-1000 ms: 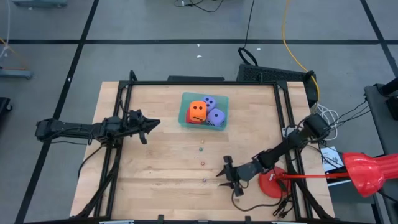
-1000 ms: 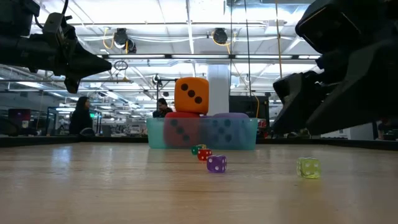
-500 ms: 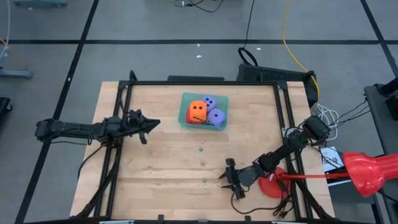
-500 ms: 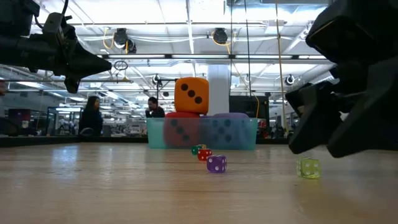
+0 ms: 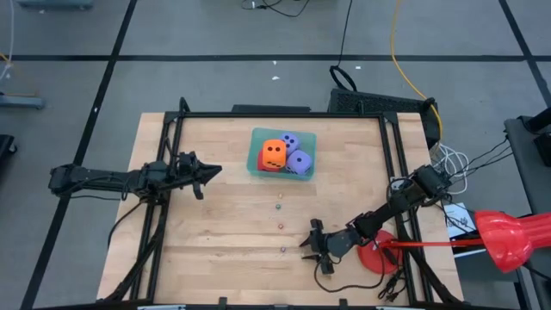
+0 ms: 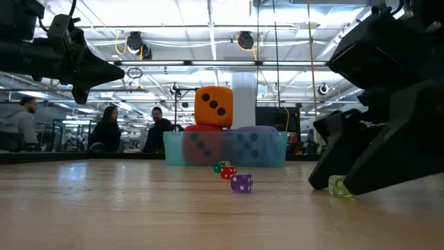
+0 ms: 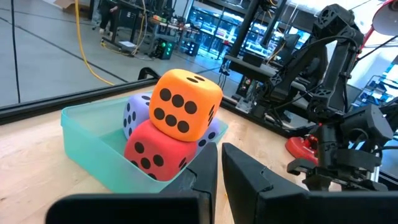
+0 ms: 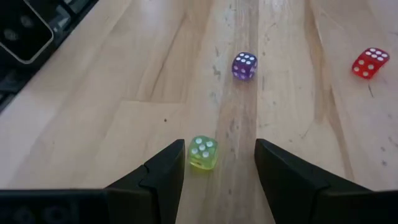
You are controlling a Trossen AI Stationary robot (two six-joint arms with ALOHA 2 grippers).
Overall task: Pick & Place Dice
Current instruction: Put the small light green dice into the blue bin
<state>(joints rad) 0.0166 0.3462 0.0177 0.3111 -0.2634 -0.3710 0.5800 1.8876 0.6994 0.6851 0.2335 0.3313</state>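
Observation:
A teal bin (image 5: 258, 142) at the far middle of the table holds the soft dice. The orange one (image 7: 183, 102) sits on top of the red one (image 7: 155, 152), with a purple-blue one (image 7: 134, 112) behind and another (image 5: 299, 161) beside them. My left gripper (image 5: 215, 170) is shut and hovers level at the table's left, pointing at the bin. My right gripper (image 8: 211, 165) is open, low at the near right. Its fingers stand on either side of a small yellow-green die (image 8: 203, 152) that rests on the wood.
Small dice lie in a row on the wood: green (image 6: 218, 167), red (image 6: 227, 172) and purple (image 6: 241, 182). A red round disc (image 5: 377, 256) lies at the near right edge behind my right gripper. Black frame rails run along the table's sides. People stand in the room beyond.
My right gripper has sunk toward the table and rolled a little. Its open fingers have come down around the small yellow-green die, which has stayed where it was. Its fingers have kept the same gap.

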